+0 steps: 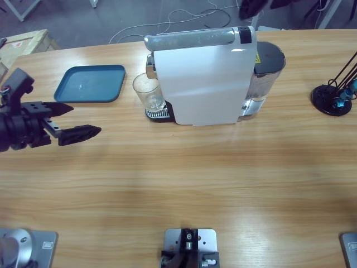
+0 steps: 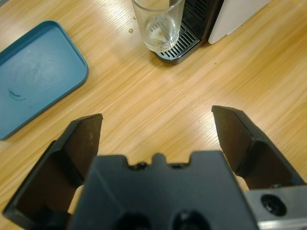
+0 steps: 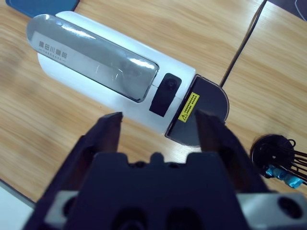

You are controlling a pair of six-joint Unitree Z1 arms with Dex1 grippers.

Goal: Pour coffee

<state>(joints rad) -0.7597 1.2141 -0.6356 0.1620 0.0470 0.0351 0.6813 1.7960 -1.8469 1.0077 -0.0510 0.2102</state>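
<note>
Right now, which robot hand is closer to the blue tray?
Left. The left gripper hangs open just in front of the blue tray. The right gripper hovers open above the coffee machine, farther away.

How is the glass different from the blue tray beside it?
The glass is clear and stands upright on the coffee machine's drip grate; the tray is opaque dark blue and lies flat on the table. The glass is tall and round, the tray shallow and rectangular. Both look nearly empty.
</note>
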